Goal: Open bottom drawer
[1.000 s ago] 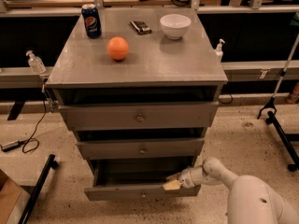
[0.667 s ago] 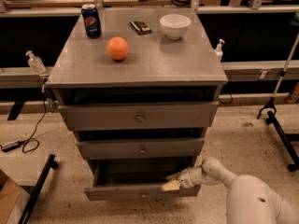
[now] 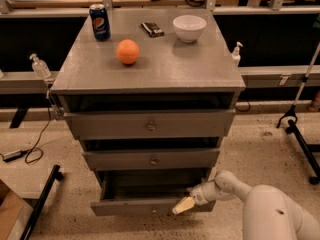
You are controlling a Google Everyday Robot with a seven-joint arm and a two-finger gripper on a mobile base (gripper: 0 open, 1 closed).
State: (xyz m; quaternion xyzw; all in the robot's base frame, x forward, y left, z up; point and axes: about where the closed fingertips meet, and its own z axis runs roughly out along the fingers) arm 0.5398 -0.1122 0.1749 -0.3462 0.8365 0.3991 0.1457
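— What has moved since a second ago?
— My right pincer has opened and shifted slightly. The bottom drawer (image 3: 135, 207) stands pulled out as far as before, and my pincer (image 3: 183, 205) stays low at the right part of its front panel.
— Gripping it?
— No, the pincer is wide open and holds nothing.
— What's inside the drawer?
— It is too dark to tell. On the bench (image 3: 165, 69), the white bowl (image 3: 189, 27) shows a plain white inside. A blue can (image 3: 99, 22) and an orange (image 3: 128, 51) sit to its left.
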